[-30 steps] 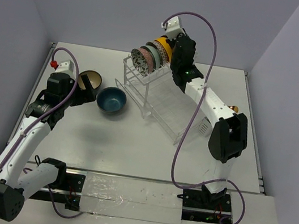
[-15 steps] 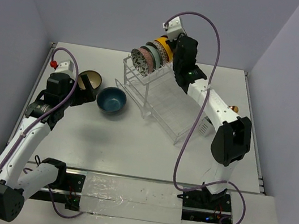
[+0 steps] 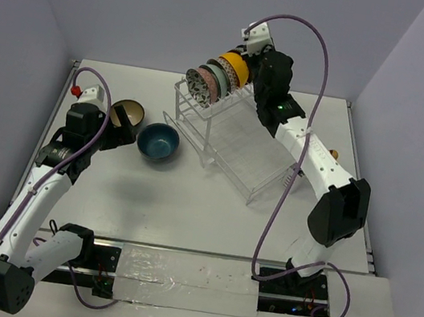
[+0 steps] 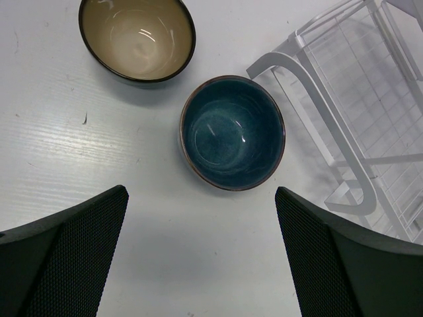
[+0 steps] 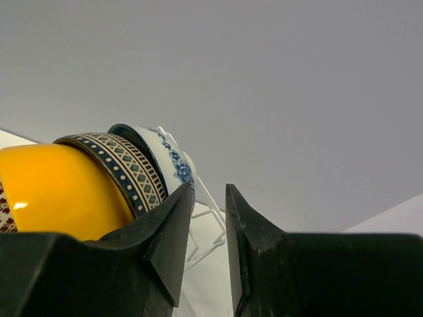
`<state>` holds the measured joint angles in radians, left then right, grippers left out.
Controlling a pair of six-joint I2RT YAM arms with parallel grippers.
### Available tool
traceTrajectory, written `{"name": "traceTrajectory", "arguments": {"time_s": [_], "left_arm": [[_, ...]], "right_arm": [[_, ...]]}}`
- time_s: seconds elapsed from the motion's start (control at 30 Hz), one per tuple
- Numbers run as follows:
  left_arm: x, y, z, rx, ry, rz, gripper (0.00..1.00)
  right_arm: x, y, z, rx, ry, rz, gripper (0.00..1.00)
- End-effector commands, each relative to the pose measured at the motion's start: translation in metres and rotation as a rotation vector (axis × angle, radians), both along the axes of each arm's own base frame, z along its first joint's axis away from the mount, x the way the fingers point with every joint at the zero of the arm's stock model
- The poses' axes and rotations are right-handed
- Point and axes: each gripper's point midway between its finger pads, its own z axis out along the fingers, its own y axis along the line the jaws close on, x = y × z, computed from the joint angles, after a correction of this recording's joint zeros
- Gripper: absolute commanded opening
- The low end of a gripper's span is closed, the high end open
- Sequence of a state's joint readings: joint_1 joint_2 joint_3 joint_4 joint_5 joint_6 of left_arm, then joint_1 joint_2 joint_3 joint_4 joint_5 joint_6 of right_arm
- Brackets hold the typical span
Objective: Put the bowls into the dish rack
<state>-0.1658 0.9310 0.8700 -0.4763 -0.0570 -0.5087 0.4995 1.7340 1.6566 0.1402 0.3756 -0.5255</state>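
The left gripper (image 4: 199,190) is hanging wide open and empty over the table (image 3: 185,219), its two fingers framing the dark blue bowl (image 4: 232,132), which is sitting upright just near-left of the dish rack (image 4: 344,155). The brown bowl with cream inside (image 4: 137,38) is sitting just beyond it to the far left, close to it though whether they touch is unclear. The right gripper (image 5: 209,198) is showing only a narrow slit between its fingers and is holding nothing. It is hovering at the far end of the rack's upper shelf, just beside a row of bowls (image 3: 217,78) standing on edge there, with the yellow bowl (image 5: 59,188) and the blue-patterned bowl (image 5: 168,155) nearest its fingers. Judging from this, the rack is being filled one bowl at a time, and the two bowls on the table are waiting to be loaded. The next pick is probably falling to the left arm, which would need to descend over the blue bowl's rim, close on one wall, and carry it to a free slot without knocking the row. Compared with a second ago, the right arm is pulling away from the row, its wrist sitting farther right and higher and its elbow swung out to the right. The left arm, both table bowls and the racked bowls are sitting where they were.
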Motion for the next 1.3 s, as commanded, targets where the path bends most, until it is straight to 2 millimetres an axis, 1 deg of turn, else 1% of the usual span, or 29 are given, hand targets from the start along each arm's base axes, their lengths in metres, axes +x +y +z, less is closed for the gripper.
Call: {"name": "traceTrajectory", "arguments": {"time_s": [0.0, 0.03, 0.1, 0.17, 0.2, 0.27, 0.3, 0.33, 0.43, 0.47, 0.5, 0.57, 0.6, 0.63, 0.67, 0.7, 0.73, 0.77, 0.83, 0.87, 0.93, 0.97, 1.0, 1.03, 1.13, 1.17, 1.2, 1.23, 1.27], "left_arm": [[0.002, 0.001, 0.006, -0.001, -0.032, -0.006, 0.98], [0.003, 0.001, 0.005, -0.002, -0.026, -0.005, 0.98], [0.003, 0.001, 0.001, -0.008, -0.013, -0.002, 0.99], [0.004, 0.000, -0.002, -0.013, 0.001, 0.000, 0.99], [0.004, -0.001, -0.004, -0.019, 0.014, 0.001, 0.99], [0.005, -0.002, -0.009, -0.027, 0.031, 0.002, 0.99], [0.005, -0.003, -0.013, -0.032, 0.051, 0.006, 0.99], [0.006, -0.003, -0.015, -0.037, 0.063, 0.007, 0.99], [0.007, -0.004, -0.025, -0.048, 0.105, 0.025, 0.99], [0.008, -0.002, -0.029, -0.052, 0.123, 0.049, 0.99], [0.008, -0.001, -0.032, -0.055, 0.137, 0.062, 0.99], [0.009, 0.001, -0.036, -0.075, 0.154, 0.096, 0.99], [0.011, 0.003, -0.040, -0.081, 0.169, 0.115, 0.99], [0.012, 0.005, -0.045, -0.088, 0.179, 0.131, 0.99], [0.014, 0.007, -0.045, -0.108, 0.179, 0.156, 0.99], [0.016, 0.012, -0.049, -0.123, 0.187, 0.180, 0.99], [0.017, 0.015, -0.052, -0.138, 0.192, 0.196, 0.99], [0.022, 0.020, -0.054, -0.164, 0.191, 0.226, 0.99], [0.027, 0.022, -0.056, -0.189, 0.195, 0.241, 0.99], [0.033, 0.024, -0.055, -0.208, 0.186, 0.257, 0.99], [0.045, 0.030, -0.058, -0.241, 0.198, 0.285, 0.97], [0.052, 0.031, -0.068, -0.241, 0.229, 0.297, 0.97], [0.063, 0.036, -0.060, -0.258, 0.212, 0.304, 0.96], [0.069, 0.040, -0.063, -0.264, 0.224, 0.321, 0.95], [0.091, 0.054, -0.072, -0.265, 0.267, 0.367, 0.94], [0.096, 0.062, -0.084, -0.267, 0.298, 0.393, 0.92], [0.105, 0.066, -0.079, -0.272, 0.285, 0.401, 0.91], [0.110, 0.073, -0.088, -0.270, 0.305, 0.420, 0.90], [0.117, 0.081, -0.085, -0.252, 0.292, 0.449, 0.89]], "right_arm": [[-0.025, -0.016, 0.041, 0.093, -0.066, -0.009, 0.35], [-0.028, -0.018, 0.040, 0.104, -0.058, -0.012, 0.38], [-0.044, -0.026, 0.053, 0.155, -0.072, -0.018, 0.43], [-0.054, -0.030, 0.050, 0.181, -0.059, -0.017, 0.52], [-0.067, -0.035, 0.058, 0.220, -0.065, -0.009, 0.56], [-0.080, -0.038, 0.051, 0.251, -0.042, 0.002, 0.67], [-0.095, -0.042, 0.060, 0.302, -0.054, 0.022, 0.71], [-0.099, -0.042, 0.045, 0.309, -0.024, 0.029, 0.78], [-0.127, -0.049, 0.037, 0.387, -0.020, 0.063, 0.87], [-0.142, -0.054, 0.046, 0.436, -0.044, 0.078, 0.89], [-0.147, -0.055, 0.028, 0.444, -0.016, 0.074, 0.91], [-0.158, -0.060, 0.020, 0.490, -0.011, 0.074, 0.93], [-0.170, -0.065, 0.024, 0.551, -0.024, 0.080, 0.94], [-0.173, -0.065, 0.007, 0.584, 0.006, 0.073, 0.95], [-0.184, -0.069, 0.010, 0.631, -0.007, 0.079, 0.95], [-0.187, -0.068, -0.004, 0.686, 0.025, 0.081, 0.96], [-0.191, -0.068, -0.007, 0.718, 0.029, 0.088, 0.97], [-0.200, -0.070, 0.001, 0.785, 0.002, 0.106, 0.98], [-0.205, -0.072, -0.008, 0.820, 0.007, 0.106, 0.99], [-0.211, -0.073, -0.002, 0.868, -0.005, 0.120, 0.99], [-0.215, -0.072, -0.008, 0.885, 0.007, 0.131, 0.99], [-0.219, -0.069, -0.006, 0.899, 0.008, 0.159, 0.99], [-0.221, -0.067, -0.008, 0.897, 0.014, 0.172, 0.99], [-0.225, -0.067, -0.007, 0.898, 0.012, 0.186, 0.99], [-0.229, -0.066, -0.009, 0.893, 0.019, 0.200, 0.99], [-0.230, -0.066, -0.012, 0.891, 0.024, 0.201, 0.99], [-0.231, -0.067, -0.013, 0.889, 0.022, 0.202, 0.99], [-0.234, -0.068, -0.011, 0.892, 0.012, 0.206, 0.99], [-0.234, -0.069, -0.013, 0.890, 0.013, 0.206, 0.99]]}}
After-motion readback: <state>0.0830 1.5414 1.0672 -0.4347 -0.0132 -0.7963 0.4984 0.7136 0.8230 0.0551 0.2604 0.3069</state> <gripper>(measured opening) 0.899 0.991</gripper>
